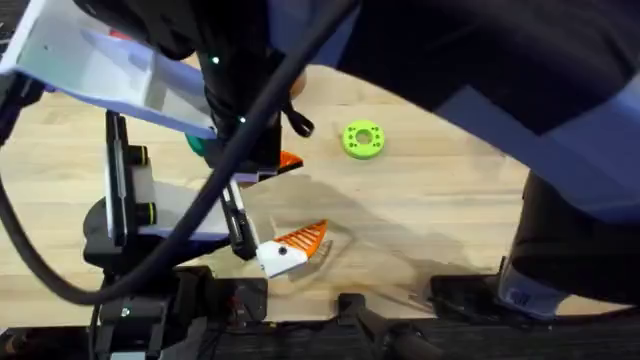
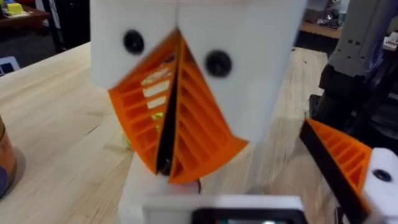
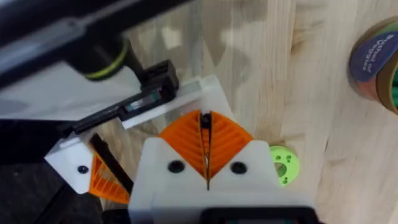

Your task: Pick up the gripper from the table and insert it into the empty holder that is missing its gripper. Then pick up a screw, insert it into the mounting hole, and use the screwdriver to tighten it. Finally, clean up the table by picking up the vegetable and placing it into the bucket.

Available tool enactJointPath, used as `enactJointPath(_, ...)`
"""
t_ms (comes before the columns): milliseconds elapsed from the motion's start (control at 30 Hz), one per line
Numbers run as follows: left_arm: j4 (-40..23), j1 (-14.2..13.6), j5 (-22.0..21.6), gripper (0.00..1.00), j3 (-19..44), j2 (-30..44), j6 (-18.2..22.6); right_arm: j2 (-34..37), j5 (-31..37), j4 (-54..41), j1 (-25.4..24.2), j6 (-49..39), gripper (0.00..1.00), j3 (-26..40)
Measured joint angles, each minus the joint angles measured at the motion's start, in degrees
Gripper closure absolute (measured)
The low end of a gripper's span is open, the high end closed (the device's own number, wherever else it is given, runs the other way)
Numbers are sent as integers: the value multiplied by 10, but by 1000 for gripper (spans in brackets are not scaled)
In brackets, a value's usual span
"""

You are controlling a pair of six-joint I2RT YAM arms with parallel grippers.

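**Orange fingertip** (image 1: 288,160): a small orange wedge already set at the left gripper's mount, tight against the dark left arm. It is partly covered, so I read it as the gripper to be fitted, though this is probable, not certain.

**White finger base** (image 1: 278,256): has a dark round hole and lies nearer the arm bases. It carries a ribbed orange tip (image 1: 308,238). I cannot tell whether it belongs to the holder that lacks a tip.

**Bucket** (image 3: 375,57): stands beyond the green ring disc (image 1: 362,139), well apart from the fitting area. It is probably parked there to keep the assembly space free until clean-up.

**Left gripper** (image 2: 166,168): standing wide open.

**Right gripper** (image 3: 205,118): closed pad to pad with a small dark screw at its tips, at the white finger on the left gripper's mount, with the ring disc just beside it.

**Judgement:**
- With the fingertip at the left gripper's mount, its pick appears already made.
- Neither arm needs to pick it up any more.
- The wedge is small and sits close under the left arm, so a narrow, careful approach with the screw seems needed. A nudge could slide it away.
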Motion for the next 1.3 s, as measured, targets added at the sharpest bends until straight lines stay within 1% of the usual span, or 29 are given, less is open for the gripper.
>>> enactJointPath(333,0,0,1,15,0,0,0,0,0,-1,0,0,995,0)
enactJointPath(367,0,0,0,15,0,0,0,0,0,-2,0,4,908,0)
enactJointPath(400,0,0,1,15,0,0,0,0,0,-2,0,4,782,0)
enactJointPath(433,0,0,1,15,0,0,1,1,0,-2,0,4,649,0)
enactJointPath(500,0,0,1,15,0,0,2,2,1,-3,0,4,342,0)
enactJointPath(567,0,0,1,16,0,0,5,2,6,-7,-1,3,74,0)
enactJointPath(600,0,0,1,15,0,0,5,2,8,-8,-2,2,27,0)
enactJointPath(667,0,0,1,15,0,0,5,2,9,-8,-3,2,10,0)
enactJointPath(800,0,0,1,15,0,0,5,2,9,-8,-4,9,11,0)
enactJointPath(933,0,0,1,16,0,0,5,-5,10,-7,-8,34,11,0)
enactJointPath(1200,0,0,1,15,0,0,5,-72,9,3,-43,112,8,0)
enactJointPath(1300,0,0,1,15,0,0,5,-90,24,3,-63,149,8,0)
